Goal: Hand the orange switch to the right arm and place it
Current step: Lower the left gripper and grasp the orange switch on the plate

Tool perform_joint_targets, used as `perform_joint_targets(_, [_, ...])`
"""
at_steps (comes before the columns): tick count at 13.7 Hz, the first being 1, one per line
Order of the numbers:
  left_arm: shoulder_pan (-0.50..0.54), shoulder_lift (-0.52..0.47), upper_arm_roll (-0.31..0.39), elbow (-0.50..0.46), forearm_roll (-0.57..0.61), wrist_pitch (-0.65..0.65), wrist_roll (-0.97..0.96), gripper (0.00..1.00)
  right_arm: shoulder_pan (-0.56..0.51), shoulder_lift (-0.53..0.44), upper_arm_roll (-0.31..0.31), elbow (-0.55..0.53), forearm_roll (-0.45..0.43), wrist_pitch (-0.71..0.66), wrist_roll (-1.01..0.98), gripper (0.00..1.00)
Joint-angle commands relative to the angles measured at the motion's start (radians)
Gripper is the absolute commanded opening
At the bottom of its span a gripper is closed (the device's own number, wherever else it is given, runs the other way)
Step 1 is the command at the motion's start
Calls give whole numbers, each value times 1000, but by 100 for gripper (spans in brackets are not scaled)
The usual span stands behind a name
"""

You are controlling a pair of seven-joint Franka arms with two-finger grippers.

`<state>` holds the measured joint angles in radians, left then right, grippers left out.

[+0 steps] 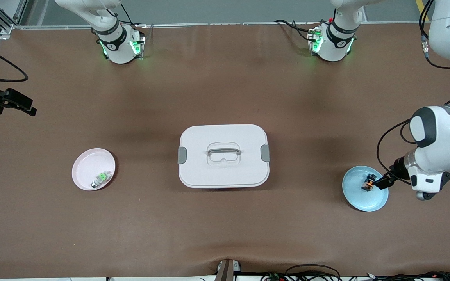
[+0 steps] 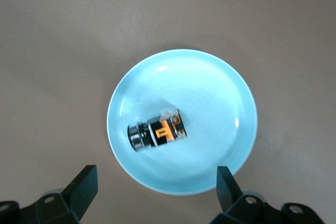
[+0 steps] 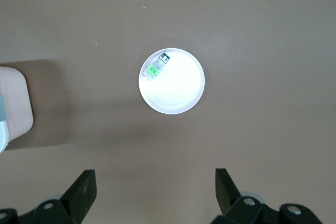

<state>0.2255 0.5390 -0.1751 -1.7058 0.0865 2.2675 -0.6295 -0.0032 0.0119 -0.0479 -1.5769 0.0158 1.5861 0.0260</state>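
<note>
Lying sideways in blue plate (image 2: 231,87): black, orange-marked, seemingly cylindrical orange switch (image 2: 157,131).

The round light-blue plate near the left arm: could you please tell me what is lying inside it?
Inside the round light-blue plate lies only the small black orange switch, on its side. The open left gripper hovers above. The plate surface under the switch is hidden.

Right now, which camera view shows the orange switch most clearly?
The left wrist view: the orange switch lies unobstructed on its side in the blue plate, orange markings plain. The front view shows it only as a tiny dark part right beside the left gripper. The right wrist view does not show it.
</note>
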Motion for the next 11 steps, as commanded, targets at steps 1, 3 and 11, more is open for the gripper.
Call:
perform_joint_targets(1, [0, 36, -3, -2, 45, 65, -15, 100, -6, -13, 2, -6, 7, -6, 2, 100])
perform_joint_targets(3, [0, 61, -3, -11, 45, 107, -13, 100, -6, -13, 2, -6, 7, -6, 2, 100])
perform_joint_targets(11, [6, 102, 0, -87, 44, 254, -18, 100, -6, -13, 2, -8, 9, -5, 2, 100])
